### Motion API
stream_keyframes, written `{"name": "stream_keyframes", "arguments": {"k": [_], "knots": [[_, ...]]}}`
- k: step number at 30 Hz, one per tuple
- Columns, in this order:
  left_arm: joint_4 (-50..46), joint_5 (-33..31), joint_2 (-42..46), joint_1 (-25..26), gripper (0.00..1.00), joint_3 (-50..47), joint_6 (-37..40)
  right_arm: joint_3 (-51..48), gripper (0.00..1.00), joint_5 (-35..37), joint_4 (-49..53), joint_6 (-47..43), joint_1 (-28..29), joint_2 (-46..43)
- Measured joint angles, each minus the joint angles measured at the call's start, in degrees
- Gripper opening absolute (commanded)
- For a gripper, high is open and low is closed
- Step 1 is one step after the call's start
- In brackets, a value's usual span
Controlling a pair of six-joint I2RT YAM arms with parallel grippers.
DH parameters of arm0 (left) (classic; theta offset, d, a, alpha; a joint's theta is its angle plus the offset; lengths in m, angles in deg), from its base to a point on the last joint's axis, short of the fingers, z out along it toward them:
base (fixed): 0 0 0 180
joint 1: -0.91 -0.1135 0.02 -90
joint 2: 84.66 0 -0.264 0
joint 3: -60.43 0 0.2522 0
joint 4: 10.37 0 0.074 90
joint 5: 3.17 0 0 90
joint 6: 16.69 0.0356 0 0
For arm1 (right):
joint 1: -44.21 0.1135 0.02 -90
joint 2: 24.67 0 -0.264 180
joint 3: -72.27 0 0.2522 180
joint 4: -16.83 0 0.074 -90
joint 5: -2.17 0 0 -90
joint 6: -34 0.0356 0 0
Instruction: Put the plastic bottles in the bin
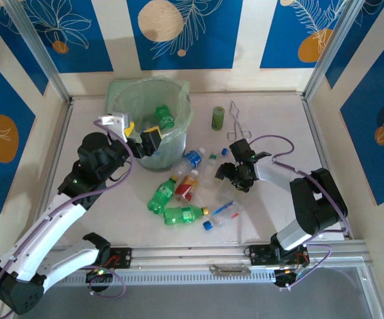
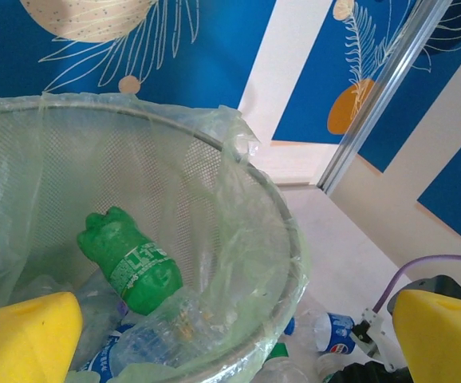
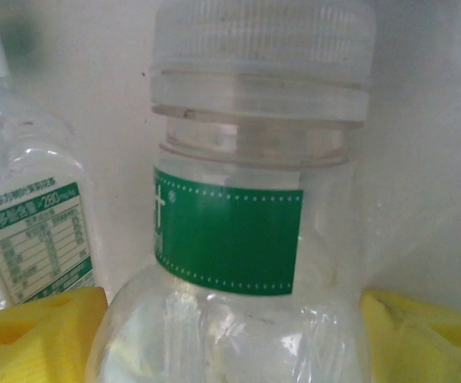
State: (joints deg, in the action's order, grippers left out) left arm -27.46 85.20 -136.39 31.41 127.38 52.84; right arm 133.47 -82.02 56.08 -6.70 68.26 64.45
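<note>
1. Clear plastic with a green label band and a pale ribbed cap: the clear bottle (image 3: 229,239) sits between the jaws of the right gripper (image 3: 230,351), its cap beyond the fingertips.
2. Yellow pads (image 3: 39,339) sit one at each side of that bottle's shoulder, close against it. I cannot tell whether they already pinch it or only flank it.
3. Second clear bottle (image 3: 31,231), with a green-and-white printed label, lies just left of the right gripper and is untouched.
4. Left gripper (image 2: 230,351) has its jaws spread wide with nothing between them, and it hangs over the bin's near rim.
5. Bin (image 2: 288,239) is pale green and bag-lined, and sits below and ahead of the left gripper. One green bottle (image 2: 131,267) and several clear ones lie at its bottom.
6. Loose stock on the table between the two grippers: blue-labelled bottle (image 1: 193,158), red-labelled bottle (image 1: 187,187), two green bottles (image 1: 161,197) and a blue-capped bottle (image 1: 224,212).
7. Not for binning: olive cylinder (image 1: 218,118) and wire tongs (image 1: 236,125), both beyond the right gripper.
8. Step in hand, as I judge it: the right arm is picking up the clear bottle, and the left arm is empty above the bin.
9. The next move calls for a firm close on the shoulder and a lift clear of the neighbouring bottle. The right arm then carries the bottle leftward over the rim. I would clear the left gripper from the bin mouth first.
</note>
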Motion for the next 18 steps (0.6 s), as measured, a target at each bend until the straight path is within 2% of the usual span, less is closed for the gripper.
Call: {"name": "stream_keyframes", "arguments": {"k": [8,18], "knots": [[-0.59,-0.42,0.02,-0.04,1.0,-0.07,0.0,0.0,0.62,0.9,-0.02,0.72,0.0,0.13],[-0.61,1.86,-0.59,-0.11,1.0,-0.22,0.07,0.07,0.57,1.57,-1.14,0.22,-0.07,-3.87]]}}
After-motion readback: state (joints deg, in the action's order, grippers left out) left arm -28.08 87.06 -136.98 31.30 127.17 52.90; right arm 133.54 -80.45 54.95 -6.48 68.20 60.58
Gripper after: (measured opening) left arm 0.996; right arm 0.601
